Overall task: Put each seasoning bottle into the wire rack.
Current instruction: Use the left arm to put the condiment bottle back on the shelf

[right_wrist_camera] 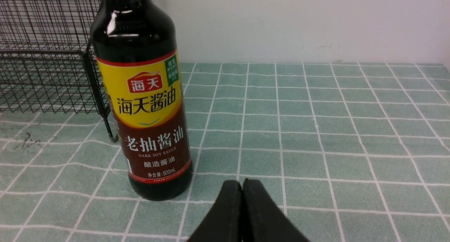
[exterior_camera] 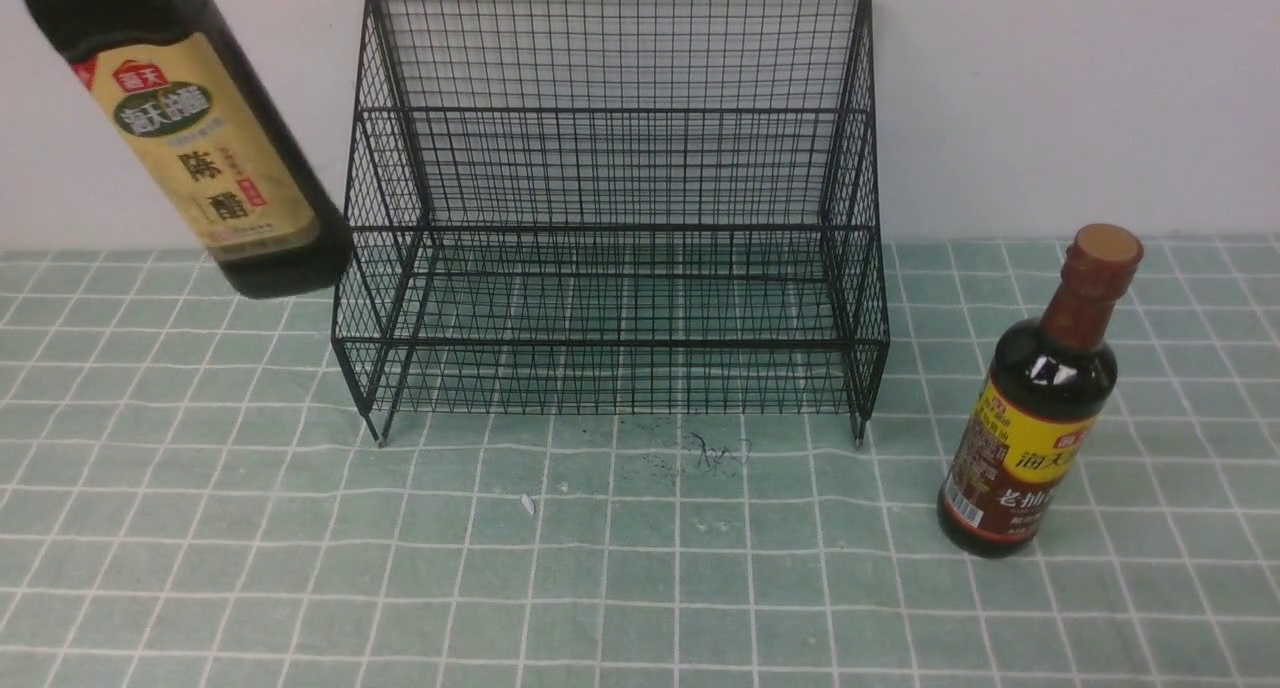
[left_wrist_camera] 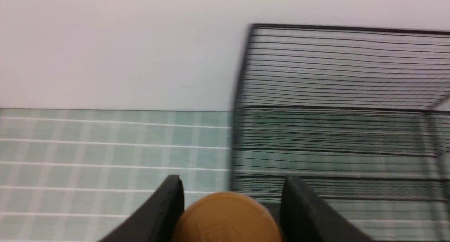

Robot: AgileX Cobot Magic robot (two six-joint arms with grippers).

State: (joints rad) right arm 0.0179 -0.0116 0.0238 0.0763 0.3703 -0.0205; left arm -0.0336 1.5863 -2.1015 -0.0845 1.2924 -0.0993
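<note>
The tan-label bottle (exterior_camera: 205, 138) hangs tilted in the air at the upper left, just left of the black wire rack (exterior_camera: 612, 208). Its top is out of the front view. In the left wrist view its gold cap (left_wrist_camera: 226, 219) sits between my left gripper's (left_wrist_camera: 232, 199) fingers, which are shut on it, with the rack (left_wrist_camera: 337, 104) ahead. The slimmer bottle with the brown-red neck and yellow-and-maroon label (exterior_camera: 1035, 398) stands upright on the cloth right of the rack. It also shows in the right wrist view (right_wrist_camera: 142, 94). My right gripper (right_wrist_camera: 242, 185) is shut and empty, low beside it.
A green checked cloth (exterior_camera: 640, 568) covers the table. A white wall (exterior_camera: 1050, 88) stands right behind the rack. A small white scrap (exterior_camera: 527, 505) and dark smudges (exterior_camera: 715, 453) lie on the cloth before the rack.
</note>
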